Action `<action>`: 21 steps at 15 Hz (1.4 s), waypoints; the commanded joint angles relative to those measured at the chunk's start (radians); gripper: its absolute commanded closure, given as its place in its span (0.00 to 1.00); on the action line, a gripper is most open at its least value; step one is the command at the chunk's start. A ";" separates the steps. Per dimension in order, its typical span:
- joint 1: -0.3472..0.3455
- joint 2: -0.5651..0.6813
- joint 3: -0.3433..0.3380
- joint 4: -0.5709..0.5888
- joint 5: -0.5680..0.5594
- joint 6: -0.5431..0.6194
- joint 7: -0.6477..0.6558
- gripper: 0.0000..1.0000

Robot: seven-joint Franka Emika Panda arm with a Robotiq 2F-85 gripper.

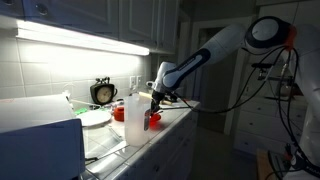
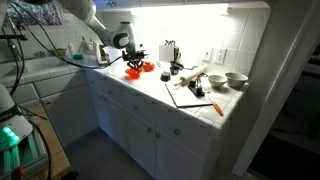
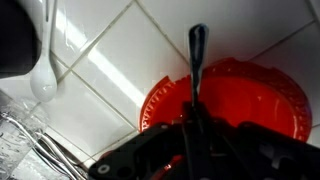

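Note:
My gripper (image 3: 193, 140) is shut on a thin dark utensil (image 3: 197, 60), whose rod sticks out beyond the fingertips. Right under it lies a round red dish (image 3: 245, 100) with a ridged rim on the white tiled counter (image 3: 110, 70). The rod's tip is past the dish's rim, over the white tiles; I cannot tell if it touches. In both exterior views the gripper (image 1: 155, 100) (image 2: 135, 55) points down over the red dish (image 1: 152, 121) (image 2: 136, 70) near the counter's front edge.
A clear plastic jug (image 1: 133, 118) stands close beside the gripper, with a clock (image 1: 102, 92) and a plate (image 1: 95, 117) behind. Along the counter are a cutting board with a rolling pin (image 2: 190, 82) and two bowls (image 2: 226, 79). Cables hang from the arm.

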 commanded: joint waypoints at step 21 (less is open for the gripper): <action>0.028 -0.010 -0.043 0.007 -0.001 -0.003 0.017 0.98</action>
